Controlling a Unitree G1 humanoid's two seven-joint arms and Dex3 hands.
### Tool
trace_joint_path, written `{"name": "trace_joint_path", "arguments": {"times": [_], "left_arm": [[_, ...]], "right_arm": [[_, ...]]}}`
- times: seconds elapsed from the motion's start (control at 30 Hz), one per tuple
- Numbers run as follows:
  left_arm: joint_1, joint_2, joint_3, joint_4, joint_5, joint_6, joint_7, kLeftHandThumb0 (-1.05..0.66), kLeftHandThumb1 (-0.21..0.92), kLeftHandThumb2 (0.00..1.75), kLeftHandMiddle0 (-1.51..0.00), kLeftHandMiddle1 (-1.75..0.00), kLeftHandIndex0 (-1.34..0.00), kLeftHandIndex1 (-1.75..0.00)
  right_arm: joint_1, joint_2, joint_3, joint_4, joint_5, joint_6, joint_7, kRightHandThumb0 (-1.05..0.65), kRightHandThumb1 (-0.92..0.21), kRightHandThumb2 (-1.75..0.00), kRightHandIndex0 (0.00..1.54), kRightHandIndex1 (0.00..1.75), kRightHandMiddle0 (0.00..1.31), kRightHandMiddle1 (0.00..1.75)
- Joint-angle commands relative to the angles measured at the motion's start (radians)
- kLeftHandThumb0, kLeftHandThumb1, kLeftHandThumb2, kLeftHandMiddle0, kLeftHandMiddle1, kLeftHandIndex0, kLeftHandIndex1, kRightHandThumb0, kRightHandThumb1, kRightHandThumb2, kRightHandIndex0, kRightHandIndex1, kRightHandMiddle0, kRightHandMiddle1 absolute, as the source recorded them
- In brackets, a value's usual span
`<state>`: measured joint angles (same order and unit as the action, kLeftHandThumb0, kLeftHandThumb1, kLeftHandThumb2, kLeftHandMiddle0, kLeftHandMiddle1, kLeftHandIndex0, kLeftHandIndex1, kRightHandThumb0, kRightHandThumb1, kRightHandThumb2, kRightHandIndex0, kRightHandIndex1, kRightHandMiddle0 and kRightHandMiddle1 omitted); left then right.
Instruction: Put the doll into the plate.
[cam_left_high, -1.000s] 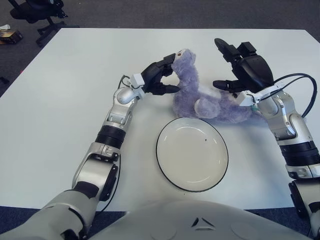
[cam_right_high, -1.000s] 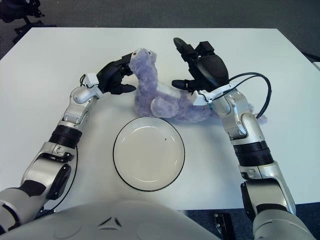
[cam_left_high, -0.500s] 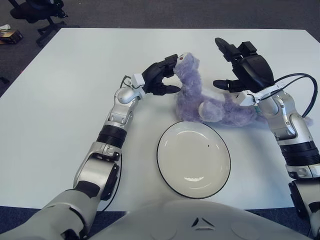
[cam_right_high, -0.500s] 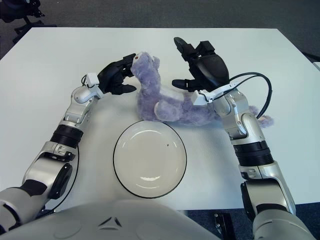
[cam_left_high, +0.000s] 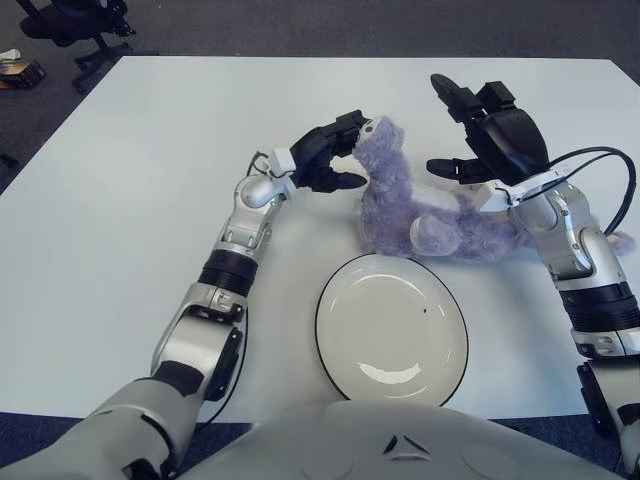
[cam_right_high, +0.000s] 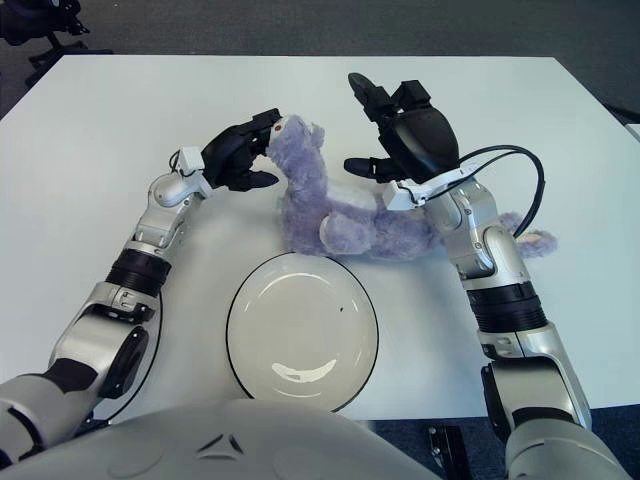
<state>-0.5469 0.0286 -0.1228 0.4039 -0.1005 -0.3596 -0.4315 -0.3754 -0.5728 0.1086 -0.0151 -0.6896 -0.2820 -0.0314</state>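
A doll (cam_left_high: 420, 205) of shaggy lilac plush is seen on the white worktop (cam_left_high: 130, 180), just beyond the plate (cam_left_high: 392, 330). Its head is raised at the left end, with a small dark eye and a paler snout; the body is stretched out to the right, a pale paw is shown at the front, and a thin tail tip is seen past the right forearm. The doll is not in the plate: its lower edge is just beside the far rim, and whether the two touch cannot be told.

The left robot hand (cam_left_high: 330, 155) is held at the doll's head, its dark fingers (cam_left_high: 345, 125) curled about the snout from the left; the head is not yet gripped between them. The right robot hand (cam_right_high: 400, 135) is held over the doll's middle with fingers spread, one pointing away from the robot and one reaching toward the plush; nothing is closed in it, and contact with the doll cannot be made out.

The plate is round and white with a thin dark rim, and a small dark speck is seen on its face. A black cable (cam_left_high: 600, 160) is looped from the right wrist.

Beyond the worktop's far edge a dark grey carpet (cam_right_high: 300, 25) is seen, and at the upper left the black base of a chair (cam_left_high: 85, 30).
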Motion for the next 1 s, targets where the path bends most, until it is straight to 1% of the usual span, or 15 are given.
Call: {"name": "trace_joint_path", "arguments": {"times": [0.0, 0.03, 0.07, 0.1, 0.17, 0.33, 0.43, 0.53, 0.67, 0.97], "left_arm": [[0.023, -0.037, 0.010, 0.025, 0.033, -0.067, 0.068, -0.36, 0.89, 0.00, -0.64, -1.74, -0.53, -1.74], [0.023, -0.039, 0.010, 0.029, 0.036, -0.075, 0.074, -0.33, 0.89, 0.00, -0.67, -1.74, -0.55, -1.74], [0.022, -0.045, 0.015, 0.043, 0.043, -0.103, 0.091, -0.32, 0.89, 0.00, -0.68, -1.74, -0.56, -1.74], [0.021, -0.049, 0.018, 0.055, 0.048, -0.125, 0.104, -0.22, 0.89, 0.00, -0.72, -1.74, -0.59, -1.74], [0.017, -0.053, 0.023, 0.076, 0.061, -0.163, 0.125, -0.12, 0.89, 0.00, -0.76, -1.75, -0.61, -1.74], [0.000, -0.046, 0.029, 0.136, 0.110, -0.246, 0.176, 0.02, 0.90, 0.01, -0.78, -1.75, -0.62, -1.75], [-0.010, -0.043, 0.032, 0.171, 0.141, -0.287, 0.212, 0.04, 0.90, 0.01, -0.77, -1.75, -0.62, -1.75], [-0.014, -0.043, 0.033, 0.190, 0.165, -0.306, 0.244, 0.04, 0.90, 0.02, -0.77, -1.75, -0.61, -1.75], [-0.013, -0.046, 0.032, 0.200, 0.184, -0.317, 0.272, 0.03, 0.90, 0.02, -0.76, -1.75, -0.61, -1.75], [0.004, -0.041, 0.018, 0.186, 0.282, -0.337, 0.374, 0.00, 0.88, 0.04, -0.77, -1.75, -0.64, -1.75]], "right_arm": [[0.004, 0.004, -0.016, 0.009, 0.011, -0.007, -0.023, -0.82, -0.92, -0.65, 0.04, 0.01, 0.14, 0.05], [0.004, 0.004, -0.016, 0.009, 0.012, -0.008, -0.024, -0.81, -0.92, -0.65, 0.04, 0.01, 0.14, 0.04], [0.005, 0.005, -0.018, 0.009, 0.011, -0.007, -0.032, -0.81, -0.92, -0.65, 0.04, 0.01, 0.14, 0.04], [0.006, 0.007, -0.019, 0.010, 0.010, -0.006, -0.038, -0.81, -0.92, -0.65, 0.04, 0.01, 0.14, 0.05], [0.008, 0.008, -0.021, 0.010, 0.008, -0.005, -0.048, -0.80, -0.92, -0.64, 0.05, 0.01, 0.14, 0.05], [0.010, 0.013, -0.024, 0.018, 0.008, -0.007, -0.075, -0.79, -0.92, -0.64, 0.05, 0.01, 0.15, 0.05], [0.008, 0.009, -0.026, 0.031, 0.010, -0.012, -0.086, -0.79, -0.92, -0.63, 0.06, 0.01, 0.16, 0.05], [0.009, 0.004, -0.029, 0.037, 0.008, -0.014, -0.092, -0.79, -0.92, -0.63, 0.06, 0.01, 0.16, 0.05], [0.009, 0.002, -0.031, 0.043, 0.006, -0.015, -0.097, -0.79, -0.92, -0.63, 0.07, 0.01, 0.17, 0.05], [0.017, 0.004, -0.037, 0.045, 0.000, 0.002, -0.102, -0.78, -0.92, -0.64, 0.09, 0.01, 0.18, 0.05]]}}
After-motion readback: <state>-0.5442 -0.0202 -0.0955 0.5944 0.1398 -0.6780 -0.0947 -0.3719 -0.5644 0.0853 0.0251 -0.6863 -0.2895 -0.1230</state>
